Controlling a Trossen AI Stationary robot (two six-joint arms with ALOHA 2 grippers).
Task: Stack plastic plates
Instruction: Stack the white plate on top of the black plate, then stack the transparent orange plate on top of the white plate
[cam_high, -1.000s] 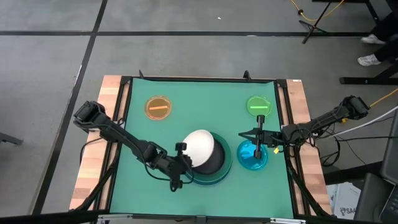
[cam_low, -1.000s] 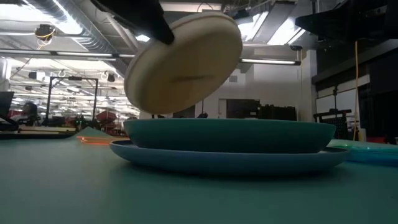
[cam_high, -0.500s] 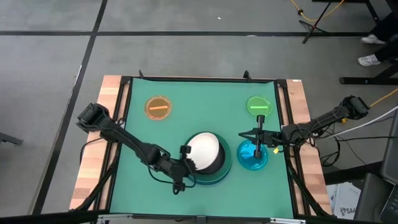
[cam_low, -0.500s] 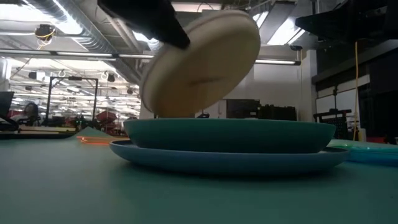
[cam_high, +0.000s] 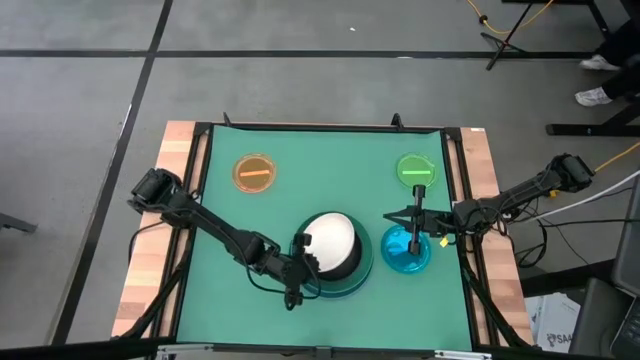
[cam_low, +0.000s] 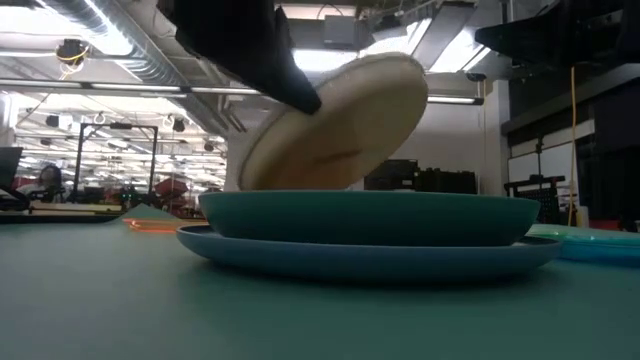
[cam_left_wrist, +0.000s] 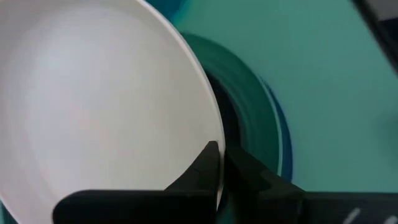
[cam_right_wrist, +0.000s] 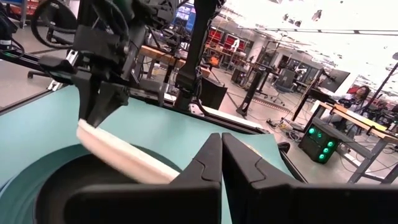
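Note:
My left gripper (cam_high: 303, 258) is shut on the white plate (cam_high: 332, 236), which tilts above the stack near the table's near edge. That stack is a black plate (cam_high: 353, 258) in a dark teal plate (cam_low: 370, 215) on a light blue plate (cam_low: 370, 258). My right gripper (cam_high: 388, 216) hovers shut just right of the stack, above the cyan plate (cam_high: 405, 252), and touches nothing. The orange plate (cam_high: 254, 173) and the green plate (cam_high: 416, 170) lie flat near the far edge. My left gripper pinches the white plate's rim (cam_left_wrist: 211, 134) on its near-left side, one finger on the top face and one beneath. The fingers come slanting from the table's near left. The plate is tilted, held edge high; its low far edge (cam_right_wrist: 165, 174) is close over the black plate, touching or not I cannot tell.
Bare green mat (cam_high: 300, 200) lies between the stack and the two far plates. Wooden strips (cam_high: 150, 260) border the mat on both sides. The cyan plate sits close beside the stack's right rim, under my right arm.
My left gripper has moved toward the table's right edge and down. The white plate has come farther over the stack, sunk, and tipped flatter; its lower edge now sits behind the teal plate's rim in the low view.

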